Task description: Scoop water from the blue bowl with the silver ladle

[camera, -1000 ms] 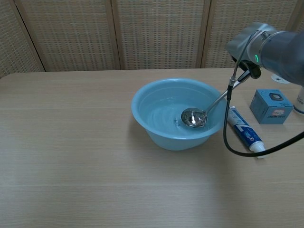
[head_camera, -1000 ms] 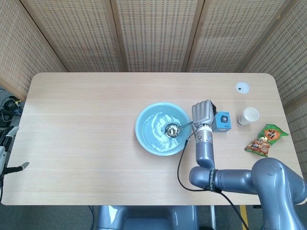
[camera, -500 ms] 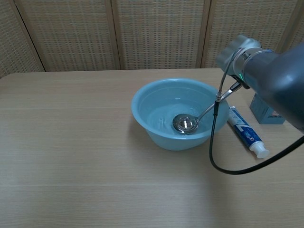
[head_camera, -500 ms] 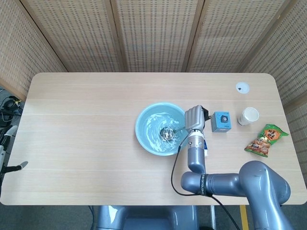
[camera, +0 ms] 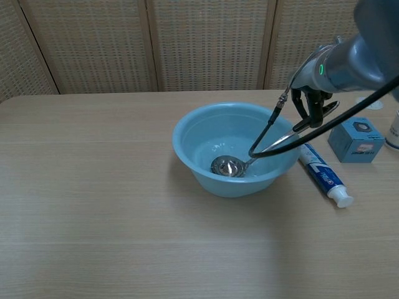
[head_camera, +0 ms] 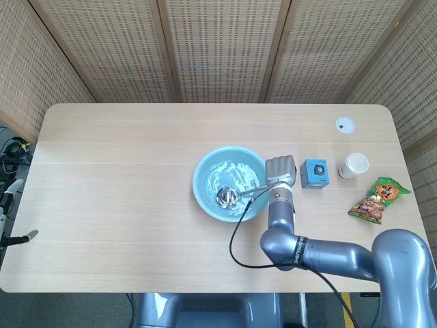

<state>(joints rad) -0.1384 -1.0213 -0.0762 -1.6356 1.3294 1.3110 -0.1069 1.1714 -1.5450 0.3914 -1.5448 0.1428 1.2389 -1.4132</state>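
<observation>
A light blue bowl [head_camera: 205,174] [camera: 193,134] with rippled water stands near the table's middle. The silver ladle's cup [head_camera: 227,197] [camera: 227,166] sits low in the bowl's near left part, and its handle slants up to the right over the rim. My right hand [head_camera: 280,171] [camera: 313,103] grips the handle's end just right of the bowl, fingers pointing down in the chest view. My left hand [head_camera: 9,215] shows only as a sliver at the far left edge of the head view, too little to tell how it lies.
A toothpaste tube [camera: 324,175] lies right of the bowl. A blue box [head_camera: 315,173] [camera: 355,139], a paper cup [head_camera: 355,165], a snack packet [head_camera: 379,199] and a small white lid [head_camera: 345,124] stand at the right. A black cable [camera: 268,134] loops across the bowl.
The ladle's cup has swept left and nearer across the bowl's bottom, stirring the water. My right hand has shifted slightly left and lower beside the rim.
</observation>
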